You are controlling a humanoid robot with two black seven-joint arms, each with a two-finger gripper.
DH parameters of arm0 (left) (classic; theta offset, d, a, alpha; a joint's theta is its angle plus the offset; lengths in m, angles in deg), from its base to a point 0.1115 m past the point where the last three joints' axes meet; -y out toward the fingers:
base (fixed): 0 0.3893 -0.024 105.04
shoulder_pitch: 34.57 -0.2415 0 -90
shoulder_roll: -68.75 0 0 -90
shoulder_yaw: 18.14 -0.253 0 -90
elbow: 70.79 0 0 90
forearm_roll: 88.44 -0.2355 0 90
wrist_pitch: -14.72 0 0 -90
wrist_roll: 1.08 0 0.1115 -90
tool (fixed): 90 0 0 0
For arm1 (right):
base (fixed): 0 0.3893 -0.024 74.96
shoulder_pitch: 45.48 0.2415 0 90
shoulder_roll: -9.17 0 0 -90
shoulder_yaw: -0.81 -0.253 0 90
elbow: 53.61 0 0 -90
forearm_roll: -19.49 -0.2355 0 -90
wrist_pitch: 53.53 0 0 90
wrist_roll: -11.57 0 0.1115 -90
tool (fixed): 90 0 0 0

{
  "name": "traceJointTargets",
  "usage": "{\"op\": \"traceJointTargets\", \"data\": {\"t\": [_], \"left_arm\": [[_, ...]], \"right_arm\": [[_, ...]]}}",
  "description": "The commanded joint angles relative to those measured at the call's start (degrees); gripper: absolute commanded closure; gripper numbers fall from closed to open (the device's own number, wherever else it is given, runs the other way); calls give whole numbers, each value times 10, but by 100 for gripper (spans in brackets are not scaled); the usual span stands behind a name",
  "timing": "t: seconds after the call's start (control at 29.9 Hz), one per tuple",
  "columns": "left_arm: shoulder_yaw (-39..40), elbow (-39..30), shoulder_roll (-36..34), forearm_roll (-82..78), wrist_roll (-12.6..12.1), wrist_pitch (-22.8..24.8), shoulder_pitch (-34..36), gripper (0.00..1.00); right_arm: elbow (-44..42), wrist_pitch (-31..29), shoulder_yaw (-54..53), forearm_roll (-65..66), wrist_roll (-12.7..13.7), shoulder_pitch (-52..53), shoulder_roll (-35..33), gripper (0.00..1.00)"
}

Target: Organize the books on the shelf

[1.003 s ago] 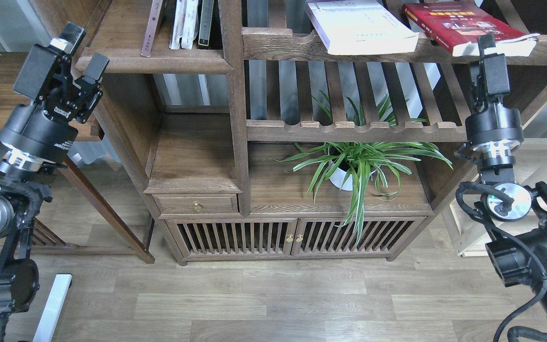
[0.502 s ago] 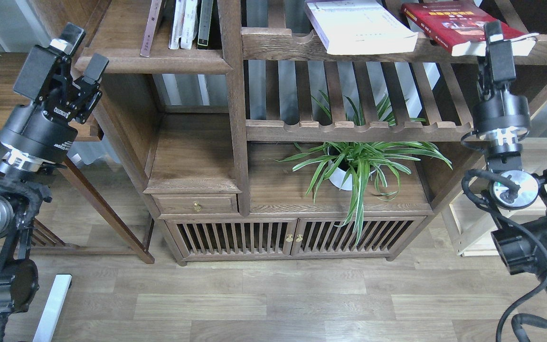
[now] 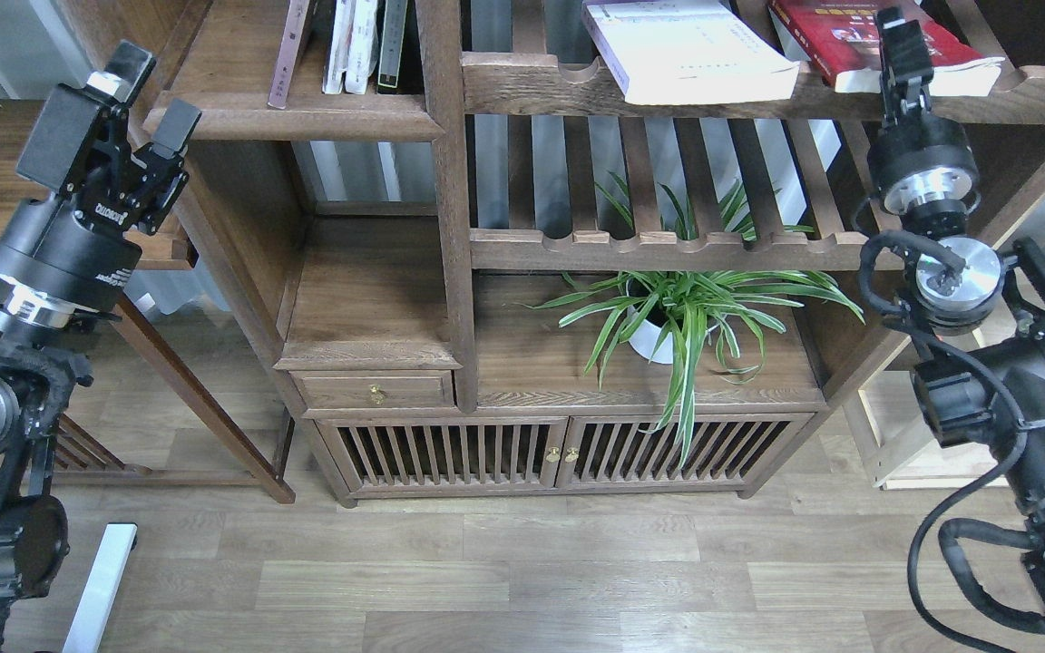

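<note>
Lying flat: two books

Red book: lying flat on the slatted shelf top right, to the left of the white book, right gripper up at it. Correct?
Not quite. The head view shows the red book to the right of the white book, not left. It does lie flat on the slatted shelf, with the right gripper at it.

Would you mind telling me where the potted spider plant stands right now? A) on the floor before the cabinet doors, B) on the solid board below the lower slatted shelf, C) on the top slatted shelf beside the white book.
B: the potted spider plant stands on the solid board under the lower slatted shelf.
</note>
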Motion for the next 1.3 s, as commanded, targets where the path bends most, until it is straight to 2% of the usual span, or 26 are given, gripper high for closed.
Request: {"op": "traceJointTargets", "data": {"t": [0.0,0.13,0.47,0.87,1.07,1.27], "left_arm": [[1,-1,-1,1,0,0,0,0],[0,-2,-1,1,0,0,0,0],[-8,-4,0,1,0,0,0,0],[-13,-3,2,1,0,0,1,0],[-13,-4,3,0,0,0,3,0],[-16,-4,0,0,0,1,2,0]], "right_arm": [[10,-53,-20,-20,0,-13,6,98],[52,-57,-21,-19,2,-53,0,97],[90,-65,-56,-20,2,-88,-30,97],[171,-67,-139,-22,1,-156,-33,95],[177,-86,-134,-21,1,-174,-24,95],[156,-85,-94,-13,1,-164,22,94]]}}
